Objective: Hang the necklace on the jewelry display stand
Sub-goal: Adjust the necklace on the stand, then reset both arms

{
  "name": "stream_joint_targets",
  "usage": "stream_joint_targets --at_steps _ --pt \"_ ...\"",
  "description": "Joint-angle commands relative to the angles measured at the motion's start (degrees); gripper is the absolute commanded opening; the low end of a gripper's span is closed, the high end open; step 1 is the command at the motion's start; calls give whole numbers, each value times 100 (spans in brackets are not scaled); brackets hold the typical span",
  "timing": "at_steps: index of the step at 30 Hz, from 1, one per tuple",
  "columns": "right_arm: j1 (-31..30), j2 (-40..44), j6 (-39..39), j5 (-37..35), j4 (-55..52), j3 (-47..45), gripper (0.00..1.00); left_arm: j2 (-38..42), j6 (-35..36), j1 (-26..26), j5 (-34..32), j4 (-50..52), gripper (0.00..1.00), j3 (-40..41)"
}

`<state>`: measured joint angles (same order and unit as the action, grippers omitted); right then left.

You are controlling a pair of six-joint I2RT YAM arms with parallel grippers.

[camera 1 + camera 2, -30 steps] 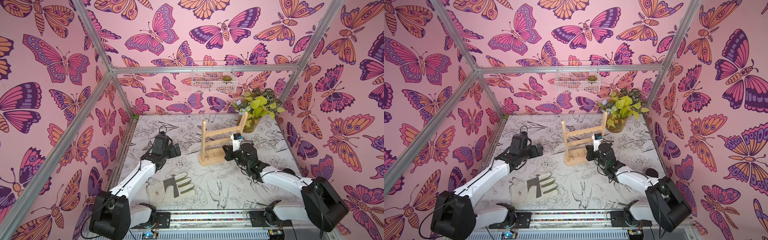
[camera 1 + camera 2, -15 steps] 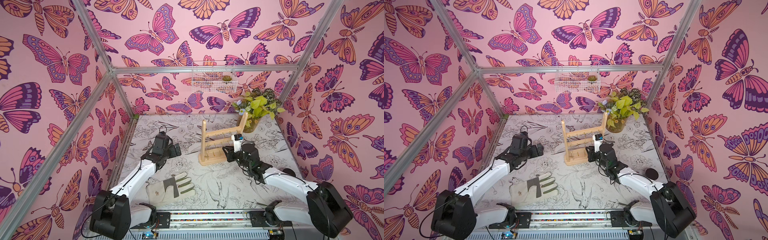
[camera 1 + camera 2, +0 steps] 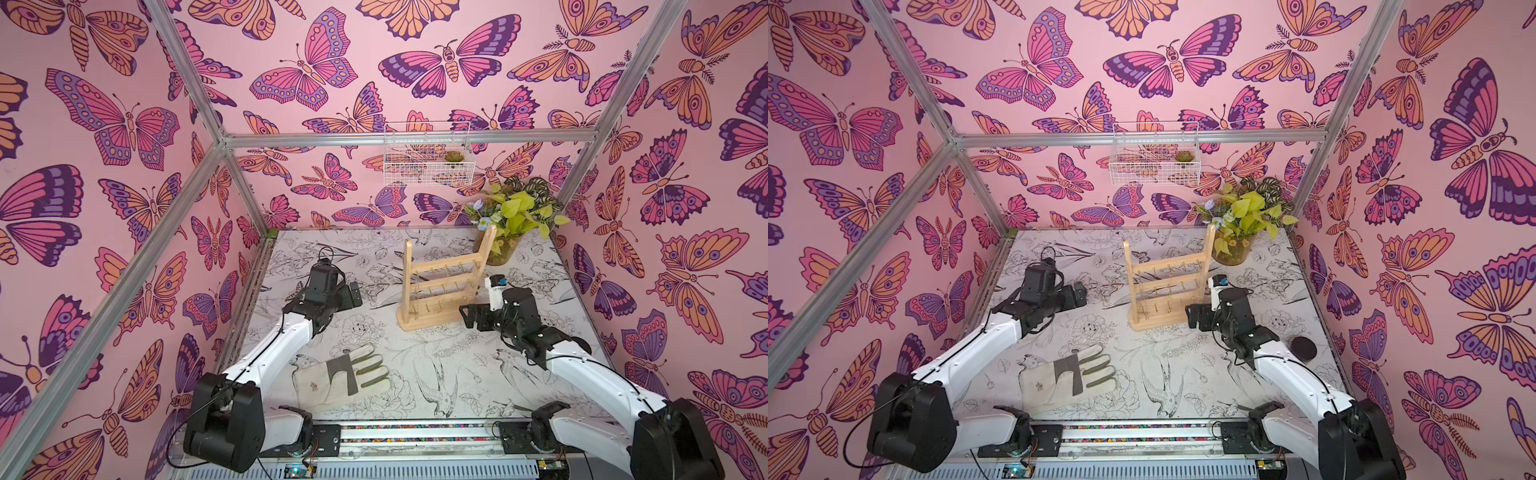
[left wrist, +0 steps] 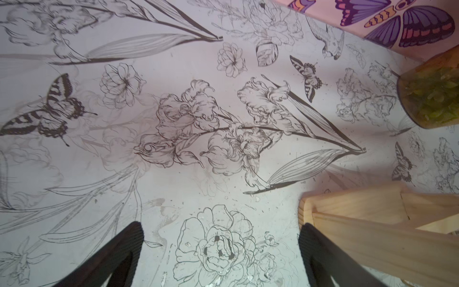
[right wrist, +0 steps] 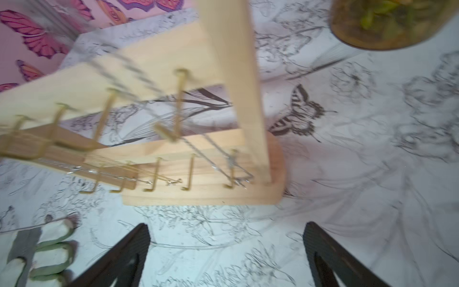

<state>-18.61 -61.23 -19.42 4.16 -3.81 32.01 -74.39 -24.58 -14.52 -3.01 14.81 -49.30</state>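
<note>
The light-wood jewelry display stand (image 3: 444,286) (image 3: 1167,282) stands mid-table with gold hooks on its crossbars. In the right wrist view a thin silver necklace (image 5: 198,152) drapes from a hook down across the stand (image 5: 238,87) beside its upright, blurred and free of any fingers. My right gripper (image 3: 467,318) (image 3: 1196,316) (image 5: 226,231) is open and empty, just off the base's right front corner. My left gripper (image 3: 353,295) (image 3: 1077,295) (image 4: 221,231) hovers open and empty to the left of the stand (image 4: 372,223).
A work glove (image 3: 340,378) (image 3: 1067,374) (image 5: 44,248) lies near the front. A potted plant (image 3: 498,253) (image 3: 1231,253) (image 4: 432,99) (image 5: 387,24) stands behind the stand's right end. A white wire basket (image 3: 428,162) hangs on the back wall. A black disc (image 3: 1303,348) lies at the right.
My right gripper has gone from shut to open and drawn back slightly from the stand's right upright. The left arm has not moved.
</note>
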Motion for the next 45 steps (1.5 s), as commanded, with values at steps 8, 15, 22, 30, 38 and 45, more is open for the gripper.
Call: stream_joint_targets --at_steps 8,15,22,30,38,45 --pt "1541 382 358 -2696 495 -263 99 -91 1513 870 -1299 -950 100 454" --pt "1604 -1337 1012 -3161 3380 -664 99 -547 1884 1713 -927 -2708 100 1430" --pt "1620 -2373 1390 -2084 4787 -846 99 -928 1905 2071 233 -4203 100 1828" --pt "1669 -2497 1459 -1785 5163 -967 99 -1541 2483 1783 837 -7279 100 2982" --pt "1665 -2496 1479 -1759 5101 -946 99 -1445 2581 1681 753 -6633 100 2785" --pt "1664 -2489 1535 -1629 5136 -965 99 -1378 2577 1623 538 -6468 100 2747"
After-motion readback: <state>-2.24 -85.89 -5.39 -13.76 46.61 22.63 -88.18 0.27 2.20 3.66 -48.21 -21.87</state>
